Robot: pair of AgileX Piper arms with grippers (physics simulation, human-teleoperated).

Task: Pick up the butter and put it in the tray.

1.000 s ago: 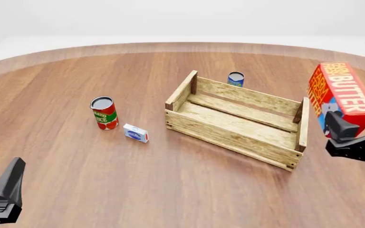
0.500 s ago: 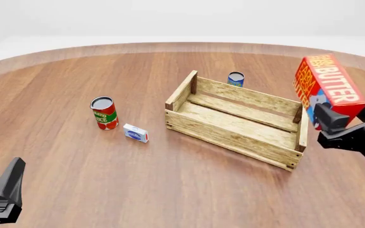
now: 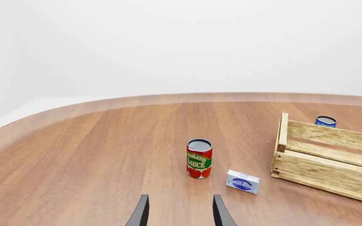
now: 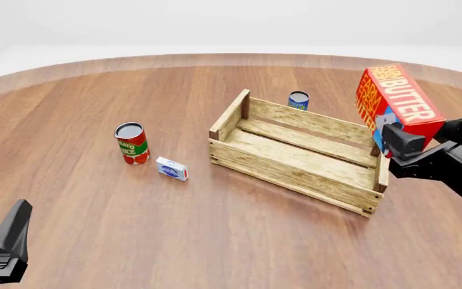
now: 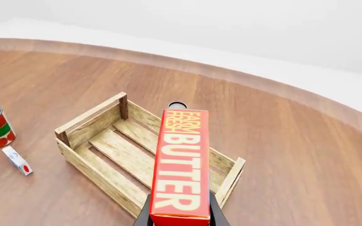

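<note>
1. Here the right gripper (image 4: pixel 399 143) is clamped on the lower end of the butter (image 4: pixel 397 106), holding it tilted in the air above the right end of the tray (image 4: pixel 295 161).
2. Seen from the right wrist, the butter (image 5: pixel 181 165) runs lengthwise over the tray (image 5: pixel 105 162), lettering up.
3. The tray sits on the table (image 4: pixel 215 235) right of centre, nothing lying in it.
4. The left gripper (image 3: pixel 178 217) hangs low at the table's near left edge, jaws parted and holding nothing.
5. A tomato sauce can (image 4: pixel 132 143) stands left of the tray, a small white-and-blue box (image 4: pixel 171 169) just beside it.
6. A blue can (image 4: pixel 298 100) stands behind the tray's far side.
</note>
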